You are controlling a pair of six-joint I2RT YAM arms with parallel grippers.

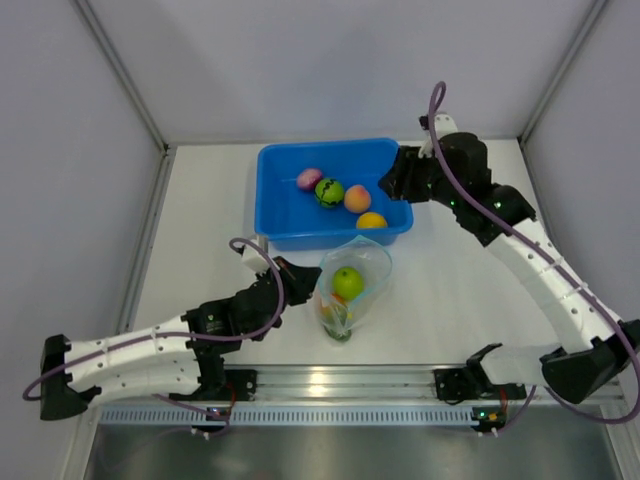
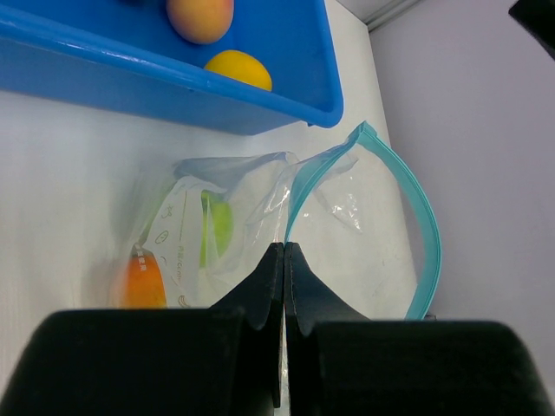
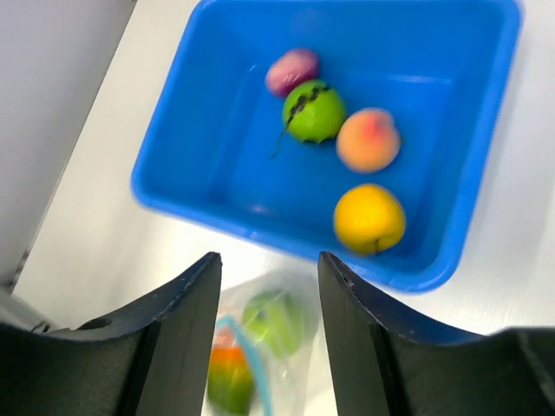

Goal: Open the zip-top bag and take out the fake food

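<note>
Pressed flat together, the left gripper's (image 2: 284,250) jaws pinch the clear plastic of the zip-top bag (image 1: 352,292) at its mouth, right where the teal zipper strip (image 2: 422,227) begins its curve. The right gripper (image 3: 269,260) has its jaws about half open with nothing between them, and it touches nothing. It hangs above the right edge of the blue tub (image 1: 290,228).

The bag lies on the white table (image 1: 450,290) just in front of the tub, mouth toward the tub and gaping. Two pieces of fake food sit inside it: a lime-green fruit (image 1: 347,283) near the mouth and an orange-and-green fruit (image 1: 338,316) deeper in.

Only the top view shows both arms at once, the left reaching in from the bag's left side. The left wrist view alone shows the pinch itself and the zipper strip bowed into an open loop. The right wrist view looks straight down into the tub. There it shows a purple-pink fruit (image 3: 291,71), a striped dark green fruit (image 3: 313,111), a peach-orange fruit (image 3: 368,139) and a yellow fruit (image 3: 369,218), with the bag blurred below.
</note>
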